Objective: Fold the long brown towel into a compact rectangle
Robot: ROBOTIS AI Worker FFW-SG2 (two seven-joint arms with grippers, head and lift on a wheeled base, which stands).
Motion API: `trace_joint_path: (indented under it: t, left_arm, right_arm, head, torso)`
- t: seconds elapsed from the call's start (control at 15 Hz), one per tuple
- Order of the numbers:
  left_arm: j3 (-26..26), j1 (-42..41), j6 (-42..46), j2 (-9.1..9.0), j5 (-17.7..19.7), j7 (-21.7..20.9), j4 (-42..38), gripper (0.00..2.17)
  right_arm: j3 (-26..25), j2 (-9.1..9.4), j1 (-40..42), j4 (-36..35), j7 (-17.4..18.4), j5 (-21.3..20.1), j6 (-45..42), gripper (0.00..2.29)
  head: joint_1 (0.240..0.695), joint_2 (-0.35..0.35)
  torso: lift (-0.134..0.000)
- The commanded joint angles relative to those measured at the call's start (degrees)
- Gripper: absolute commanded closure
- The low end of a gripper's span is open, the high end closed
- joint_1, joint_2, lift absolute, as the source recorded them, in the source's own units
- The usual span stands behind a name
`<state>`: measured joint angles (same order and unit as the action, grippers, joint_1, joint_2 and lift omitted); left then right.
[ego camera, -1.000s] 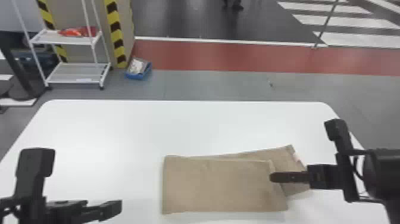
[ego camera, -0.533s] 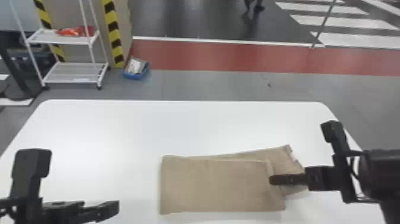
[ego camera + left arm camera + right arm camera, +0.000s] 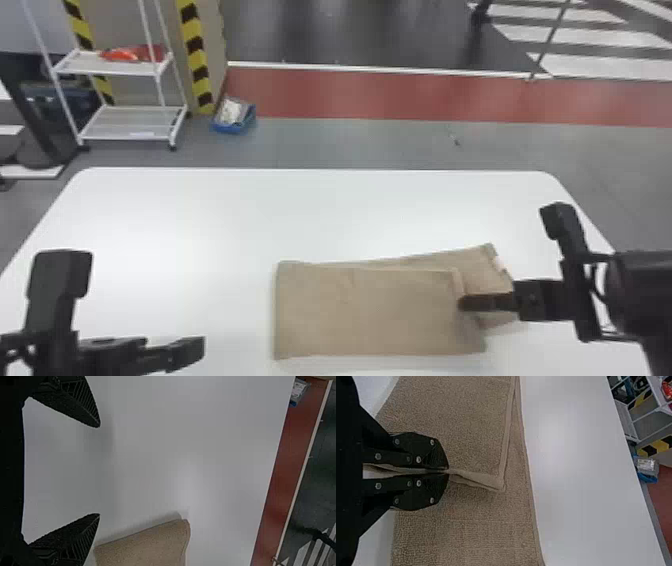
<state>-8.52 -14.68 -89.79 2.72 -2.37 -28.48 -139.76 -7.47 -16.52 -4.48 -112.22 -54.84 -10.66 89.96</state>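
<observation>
Nearest, the left gripper waits above the table, its two black, ridged fingers spread wide around nothing, with the brown towel just to its right. It is probably kept ready for the next fold.

The right gripper has its flat fingers pinched together on the end edge of the towel's upper layer, probably to lay or straighten that layer over the lower one. The lower layer runs beneath these fingers and sticks out askew past them, so the ends likely need aligning. The cloth is nubbly, with a smoother, raised hem and a squared corner just beyond the fingertips.

Farther from both grippers, the smooth white table ends in rounded corners; past it stand a blue bin and a wire-thin white rack.
</observation>
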Motion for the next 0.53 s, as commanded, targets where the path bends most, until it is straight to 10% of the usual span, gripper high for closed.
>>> trace_joint_path:
  t: [0.0, 0.47]
  left_arm:
    - [-0.1, -0.1, -0.2, 0.00, 0.1, -0.1, -0.1, 0.08]
    - [-0.3, -0.2, -0.2, 0.00, 0.1, -0.2, -0.1, 0.08]
  right_arm:
    - [0.0, 0.00, 0.0, 0.0, 0.0, 0.1, 0.1, 1.18]
    - [-1.8, 0.79, -1.3, 0.1, 0.0, 2.2, 0.1, 1.18]
  head:
    - [0.695, -0.088]
    - [0.695, -0.081]
  torso:
    - [-0.124]
    - [-0.124]
